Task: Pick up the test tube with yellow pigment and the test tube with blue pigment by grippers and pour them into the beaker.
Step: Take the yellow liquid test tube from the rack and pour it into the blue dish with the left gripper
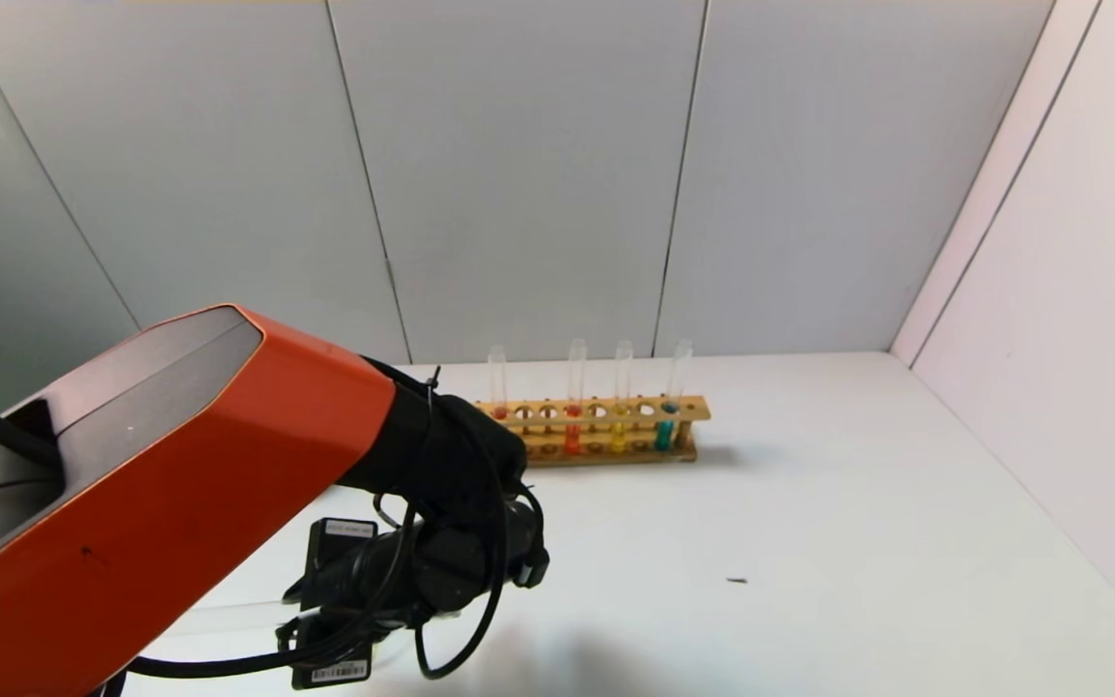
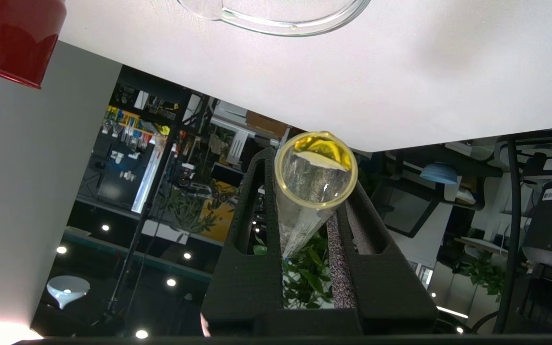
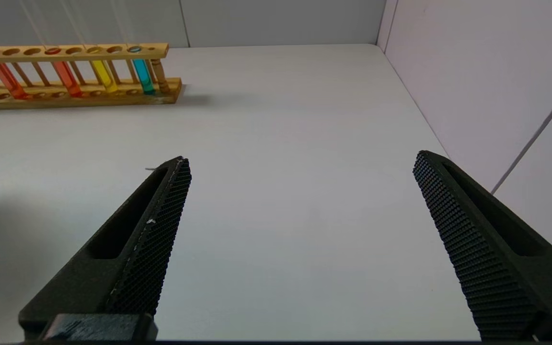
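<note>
At the far left, red cup [image 2: 12,38]: stands on the tabletop [image 3: 281,120] near the beaker, not involved.
Beaker [image 2: 276,32]: only its glass rim shows in the left wrist view, just ahead of the tube's mouth; I cannot tell what is in it.
Left end effector [image 2: 312,191]: fingers closed on the test tube with yellow liquid [image 2: 315,172], low over the near left of the tabletop.
Yellow tube, state: tipped with its mouth toward the beaker; a thin yellow film sits at the lip and the body looks mostly clear, so the yellow pour seems under way or almost finished.
Rack [image 1: 606,411]: at the back of the tabletop, holding four tubes.
Test tube with blue-green liquid [image 1: 664,431]: upright at the rack's right end, untouched; probably the blue one for the second pour.
Right end effector [image 3: 300,158]: fingers spread wide, holding nothing, above bare tabletop, well apart from the rack.
Left to do: finish the yellow pour, then fetch and pour the blue.
</note>
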